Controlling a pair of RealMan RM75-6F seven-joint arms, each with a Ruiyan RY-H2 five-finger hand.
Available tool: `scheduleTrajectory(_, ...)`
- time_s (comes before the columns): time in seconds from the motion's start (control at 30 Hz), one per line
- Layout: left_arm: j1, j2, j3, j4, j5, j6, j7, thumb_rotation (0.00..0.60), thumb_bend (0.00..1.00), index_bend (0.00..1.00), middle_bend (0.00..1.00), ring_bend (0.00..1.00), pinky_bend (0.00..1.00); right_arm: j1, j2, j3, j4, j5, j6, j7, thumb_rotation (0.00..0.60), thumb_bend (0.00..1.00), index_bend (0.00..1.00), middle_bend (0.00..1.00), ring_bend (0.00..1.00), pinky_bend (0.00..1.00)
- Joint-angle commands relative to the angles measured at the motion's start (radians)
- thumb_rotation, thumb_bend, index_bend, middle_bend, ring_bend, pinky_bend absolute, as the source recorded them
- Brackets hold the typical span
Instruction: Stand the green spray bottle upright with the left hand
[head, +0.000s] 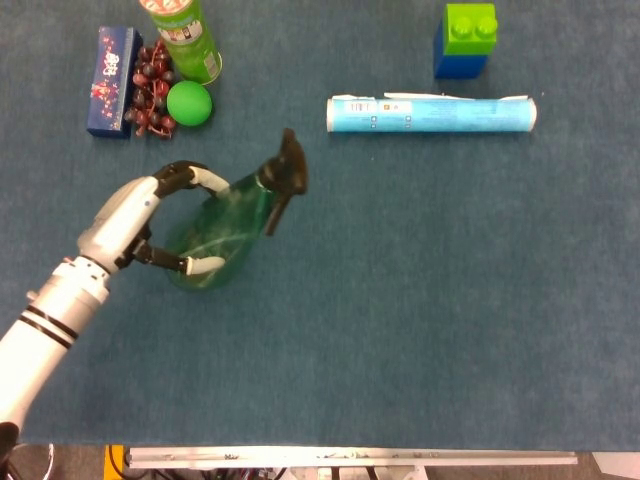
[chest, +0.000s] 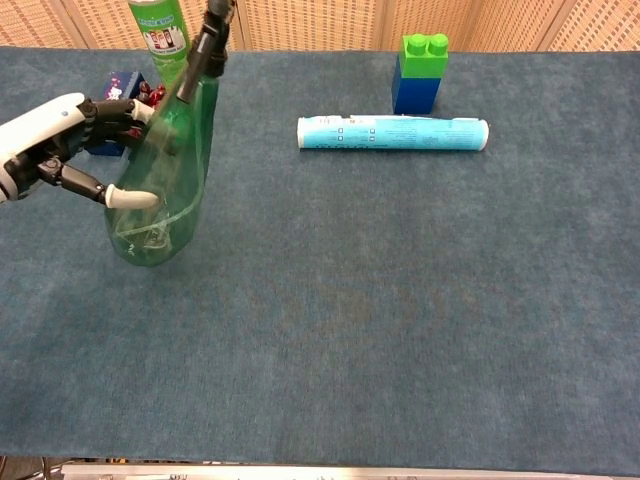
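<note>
The green spray bottle (head: 222, 235) (chest: 168, 175) stands almost upright on its base, leaning a little to the right, with its black spray head (head: 285, 172) (chest: 214, 22) on top. My left hand (head: 140, 225) (chest: 62, 145) grips the bottle's body from its left side, fingers wrapped around front and back. The right hand shows in neither view.
At the back left are a tall green can (head: 182, 38) (chest: 167, 45), a green ball (head: 188, 102), dark grapes (head: 148, 88) and a blue box (head: 109, 66). A light blue tube (head: 430, 113) (chest: 392, 132) lies at the back centre, with a green-and-blue block stack (head: 465, 40) (chest: 420, 72) behind it.
</note>
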Motion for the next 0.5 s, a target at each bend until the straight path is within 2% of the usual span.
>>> scheduleTrajectory(0.03,0.039,-0.047,0.017,0.106,0.101,0.078,-0.138,0.600,0.07,0.57,0.49,0.16,0.20,0.001,-0.001,0.000,-0.001,0.001,-0.001,-0.004,0.600,0.10,0.48,0.34,0.26,0.36)
scheduleTrajectory(0.27,0.072,-0.126,0.039,0.240,0.178,0.199,-0.236,0.600,0.07,0.57,0.50,0.16,0.20,0.005,-0.003,0.001,-0.007,0.006,-0.005,-0.020,0.600,0.10,0.48,0.34,0.25,0.36)
scheduleTrajectory(0.5,0.097,-0.189,0.053,0.353,0.186,0.260,-0.289,0.600,0.07,0.57,0.50,0.16,0.20,0.007,-0.004,0.002,-0.013,0.012,-0.008,-0.035,0.600,0.10,0.48,0.34,0.26,0.36)
